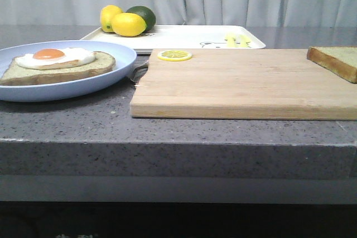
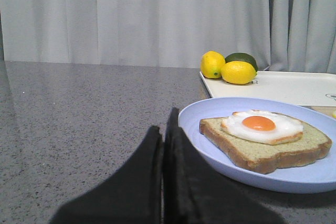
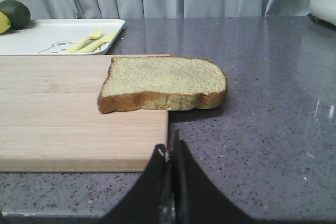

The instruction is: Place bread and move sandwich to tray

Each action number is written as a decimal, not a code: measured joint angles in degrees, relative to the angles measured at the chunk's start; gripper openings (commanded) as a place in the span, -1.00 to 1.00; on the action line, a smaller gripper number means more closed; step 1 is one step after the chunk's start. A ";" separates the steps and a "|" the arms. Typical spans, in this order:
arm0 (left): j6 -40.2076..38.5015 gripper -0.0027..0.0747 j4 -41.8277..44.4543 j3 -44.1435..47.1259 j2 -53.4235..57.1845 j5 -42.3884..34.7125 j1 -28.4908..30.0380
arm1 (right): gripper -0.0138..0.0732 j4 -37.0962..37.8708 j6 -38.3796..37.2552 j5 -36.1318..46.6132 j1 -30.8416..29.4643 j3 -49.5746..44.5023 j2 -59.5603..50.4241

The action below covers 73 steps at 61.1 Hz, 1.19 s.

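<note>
At the far left we see the round blue plate (image 1: 67, 85) on the grey counter (image 1: 178, 132), carrying the open half of the sandwich (image 1: 56, 66), one slice topped with a fried egg. Our left gripper (image 2: 164, 145) sits low just beside the plate's rim, its dark fingers pressed together with nothing between them. Behind the plate, two lemons (image 1: 121, 22) and what looks like a lime (image 1: 142, 15) rest on the far-left corner of the white tray (image 1: 184, 37). A lemon slice (image 1: 174, 55) lies on the back edge of the wooden cutting board (image 1: 240, 85), in front of the tray. At the right, the bread (image 3: 163, 83) lies flat, partly on the board and overhanging its right edge. Our right gripper (image 3: 169, 182) hovers just short of it, fingers closed and empty
</note>
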<state>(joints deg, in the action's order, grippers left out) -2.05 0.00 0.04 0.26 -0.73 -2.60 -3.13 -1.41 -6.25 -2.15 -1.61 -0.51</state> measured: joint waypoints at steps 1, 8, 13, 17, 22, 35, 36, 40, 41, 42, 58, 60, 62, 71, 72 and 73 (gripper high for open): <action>0.00 -0.98 0.00 -0.04 0.00 0.00 0.00 | -0.95 0.00 0.00 0.20 0.00 0.00 0.00; 0.00 -0.98 -0.48 -0.53 0.00 0.73 0.00 | -0.95 0.00 0.00 0.96 0.00 0.29 0.00; 0.00 -0.98 -1.21 -2.98 0.00 3.25 0.00 | -0.95 0.00 0.00 -0.93 0.00 2.67 0.00; 0.00 -0.98 -1.48 -6.01 0.00 5.90 0.00 | -0.95 0.10 0.00 -3.40 0.00 5.77 0.00; 0.00 -0.98 -1.57 -10.59 0.00 9.08 0.00 | -0.95 0.45 0.00 -6.93 0.00 10.21 0.00; 0.00 -0.98 -1.62 -26.51 -3.67 19.60 0.00 | -0.95 3.52 0.00 -15.92 0.00 23.81 1.52; 0.00 -0.98 -1.62 -27.38 -4.23 20.26 0.00 | -0.95 3.81 0.00 -16.57 0.00 24.92 2.12; 0.00 -0.98 -1.62 -31.55 -7.40 23.44 0.00 | -0.95 4.31 0.00 -18.17 0.00 28.07 4.41; 0.00 -0.98 -1.62 -32.31 -8.09 24.08 0.00 | -0.95 4.32 0.00 -18.72 0.00 29.07 5.29; 0.00 -0.98 -1.62 -33.42 -9.12 24.92 0.00 | -0.95 4.45 0.00 -19.05 0.00 29.70 5.91; 0.00 -0.98 -1.62 -42.20 -22.33 34.50 0.00 | -0.95 4.59 0.00 -28.12 0.00 38.55 19.81; 0.00 -0.98 -1.62 -42.31 -23.60 34.85 0.00 | -0.95 4.59 0.00 -29.54 0.00 38.80 21.51; 0.00 -0.98 -1.62 -42.30 -24.74 35.36 0.00 | -0.95 4.59 0.00 -30.74 0.00 38.78 23.12; 0.00 -0.98 -1.62 -42.19 -28.45 37.21 0.00 | -0.95 4.59 0.00 -34.50 0.00 38.78 29.22; 0.00 -0.98 -1.62 -42.10 -28.70 37.21 0.00 | -0.95 4.59 0.00 -34.77 0.00 38.78 29.98; 0.00 -0.98 -1.62 -42.07 -28.94 37.21 0.00 | -0.95 4.59 0.00 -34.94 0.00 38.78 30.47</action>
<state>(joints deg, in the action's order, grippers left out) -2.05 -1.62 -42.02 -28.68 36.48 -2.60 1.46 -1.41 -41.19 -2.15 37.16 29.96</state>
